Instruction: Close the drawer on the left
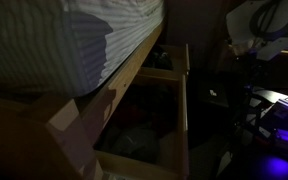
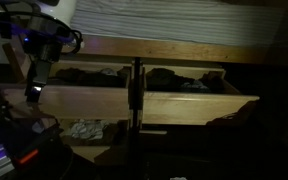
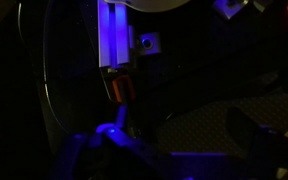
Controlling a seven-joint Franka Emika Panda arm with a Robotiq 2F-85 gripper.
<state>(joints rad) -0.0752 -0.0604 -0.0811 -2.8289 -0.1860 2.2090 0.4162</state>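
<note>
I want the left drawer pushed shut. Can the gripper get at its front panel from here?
Probably yes. The gripper hangs by the left drawer's front panel, on the room side; nothing shows between them, though dim light hides any contact.

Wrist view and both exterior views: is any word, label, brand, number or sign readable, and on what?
None can be read.
The drawer front and the striped mattress show no print; a small grey square in the wrist view is too blurred to read.
</note>
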